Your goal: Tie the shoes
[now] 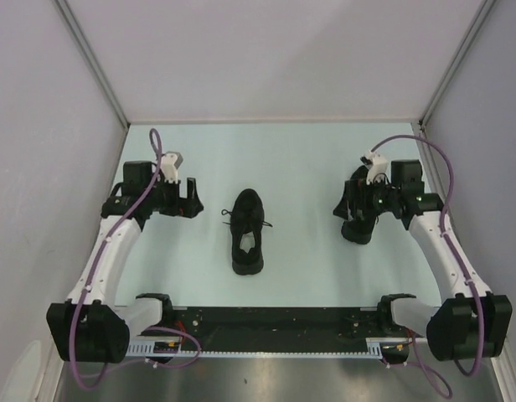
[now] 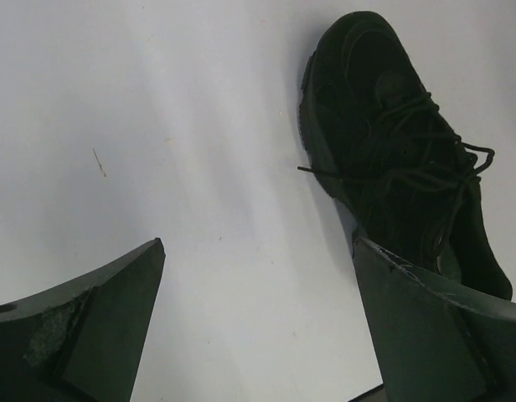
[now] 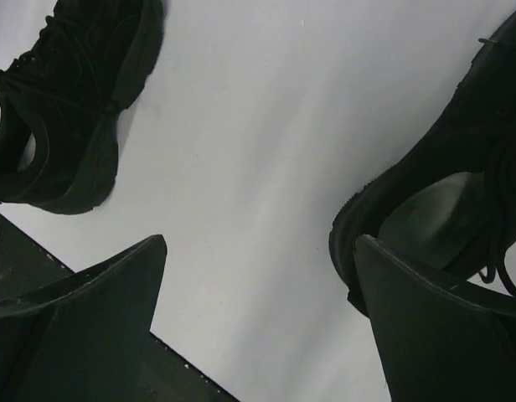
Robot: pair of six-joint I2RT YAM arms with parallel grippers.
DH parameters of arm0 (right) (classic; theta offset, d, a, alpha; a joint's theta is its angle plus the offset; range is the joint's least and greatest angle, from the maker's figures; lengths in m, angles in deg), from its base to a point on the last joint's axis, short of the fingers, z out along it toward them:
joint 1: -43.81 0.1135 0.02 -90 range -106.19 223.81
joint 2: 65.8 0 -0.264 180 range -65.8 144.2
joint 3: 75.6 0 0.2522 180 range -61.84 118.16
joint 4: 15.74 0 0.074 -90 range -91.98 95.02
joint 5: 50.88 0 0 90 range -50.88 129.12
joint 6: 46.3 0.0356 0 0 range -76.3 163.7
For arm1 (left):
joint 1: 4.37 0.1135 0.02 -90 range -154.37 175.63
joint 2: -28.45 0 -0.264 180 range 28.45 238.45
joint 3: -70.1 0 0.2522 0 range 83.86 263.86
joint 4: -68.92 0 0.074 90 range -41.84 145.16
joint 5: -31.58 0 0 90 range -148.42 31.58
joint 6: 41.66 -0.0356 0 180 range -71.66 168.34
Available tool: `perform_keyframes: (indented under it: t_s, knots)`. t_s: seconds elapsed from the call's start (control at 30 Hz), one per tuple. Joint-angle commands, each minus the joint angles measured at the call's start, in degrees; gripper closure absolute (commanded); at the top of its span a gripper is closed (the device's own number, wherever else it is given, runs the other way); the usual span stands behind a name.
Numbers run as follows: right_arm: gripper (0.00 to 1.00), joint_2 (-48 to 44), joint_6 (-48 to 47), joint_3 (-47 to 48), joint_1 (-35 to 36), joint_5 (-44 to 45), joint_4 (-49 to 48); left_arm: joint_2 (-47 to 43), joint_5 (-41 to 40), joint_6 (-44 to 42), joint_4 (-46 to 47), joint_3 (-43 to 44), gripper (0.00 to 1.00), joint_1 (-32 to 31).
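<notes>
Start at the near edge. Your two arm bases sit on the black rail [image 1: 266,322], and a little beyond it the heel of the centre shoe [image 1: 248,230] points back toward you. Its long axis runs straight away from the bases, heel near and toe far, with the paler insole [image 1: 248,244] showing in the opening. The shoe rests on the table [image 1: 308,159] between the two arms, apart from both.

Level with that shoe, the left gripper [image 2: 258,243] hangs to its left, jaws wide apart with nothing in them. From its wrist camera the shoe lies ahead and to the right, past the right-hand finger, so you would need to swing inward to reach the laces [image 2: 425,159]. Thin lace ends stick out on both sides of the shoe; I cannot tell whether they are knotted.

The right gripper [image 3: 260,239] is also spread wide and empty. It sits farther from the centre shoe, but a second shoe [image 3: 459,159] lies just beside it, partly behind one finger in the wrist view. I judge the left arm nearer the centre shoe and the right arm nearer the second.
</notes>
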Motion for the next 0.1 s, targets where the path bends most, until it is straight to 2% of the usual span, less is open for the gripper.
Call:
perform_keyframes:
  t_s: [0.0,0.07]
  knots:
    - [0.0,-2.7,0.1,-0.2,-1.5,-0.2,-1.2,-2.0,-2.6,2.0,1.8,0.6,0.0,0.2]
    - [0.0,-2.4,0.9,0.7,-2.5,-0.7,-2.3,-0.9,-3.4,1.5,0.9,3.0,0.0,0.3]
